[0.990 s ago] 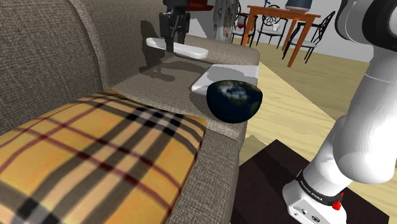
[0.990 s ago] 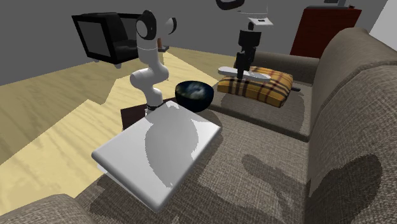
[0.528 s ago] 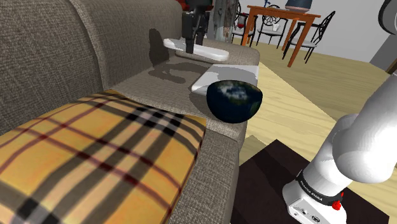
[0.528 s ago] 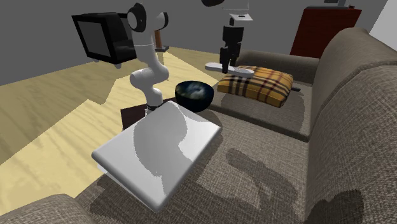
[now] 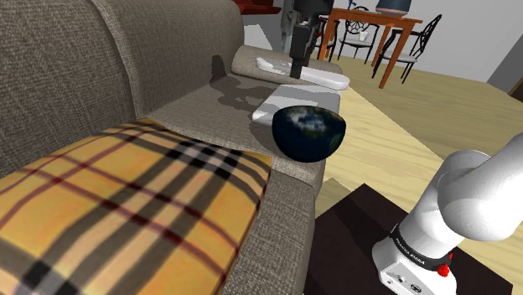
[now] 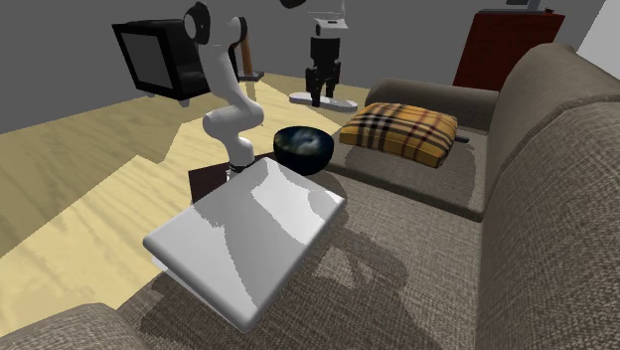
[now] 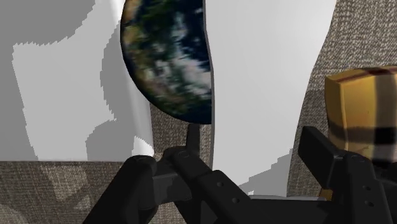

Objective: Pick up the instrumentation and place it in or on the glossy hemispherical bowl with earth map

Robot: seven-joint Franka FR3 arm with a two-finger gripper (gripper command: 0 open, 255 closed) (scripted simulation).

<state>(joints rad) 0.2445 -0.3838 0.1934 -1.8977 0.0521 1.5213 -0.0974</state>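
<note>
Over the middle of the sofa (image 5: 75, 75), your gripper (image 5: 297, 67) is clamped on the instrument (image 5: 328, 79). The fingers pinch the white bar near its middle, which I'd say is why it hangs close to level instead of dipping at one end. It's up in the air and touches nothing but the fingers. It sits high above the gap between slab (image 5: 270, 106) and cushion, beside the bowl (image 5: 308, 132). That height looks chosen so you clear the rim.

The bowl sits at the seat's edge by the slab's corner, mouth upward in the second exterior view, so a drop from above suits it. From the wrist, its earth map lies right ahead of the fingers.

Count with me: one instrument, one bowl, one slab, one plaid cushion (image 5: 126, 201), two fingers.
</note>
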